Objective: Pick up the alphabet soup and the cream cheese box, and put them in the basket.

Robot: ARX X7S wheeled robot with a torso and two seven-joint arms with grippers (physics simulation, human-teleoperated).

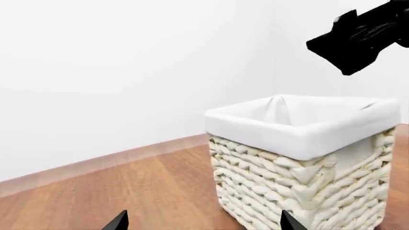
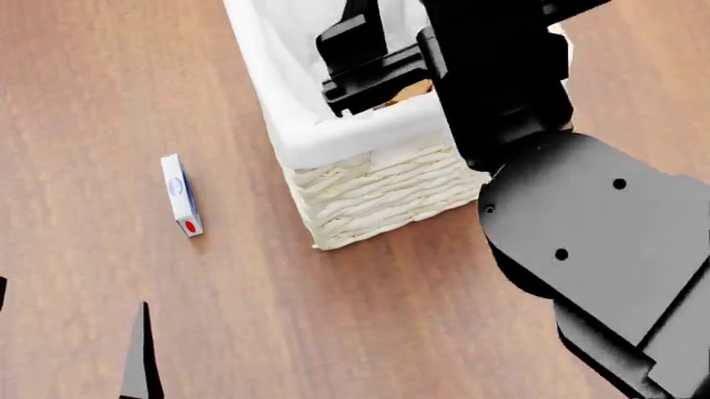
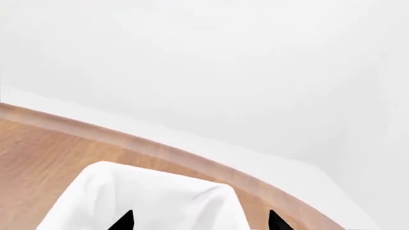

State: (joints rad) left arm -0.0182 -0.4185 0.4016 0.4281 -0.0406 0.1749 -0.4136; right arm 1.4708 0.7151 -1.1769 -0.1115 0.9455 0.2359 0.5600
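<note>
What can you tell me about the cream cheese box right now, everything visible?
The cream cheese box appears only in the head view. It is a small, thin white carton with a blue oval logo on its top face, a blue long side and a red spot near the end closest to the robot. It looks like printed cardboard, closed and undamaged. It lies flat on the wooden floor, left of the basket with a clear gap between them. Nothing touches it but the floor; no tool is on it.
</note>
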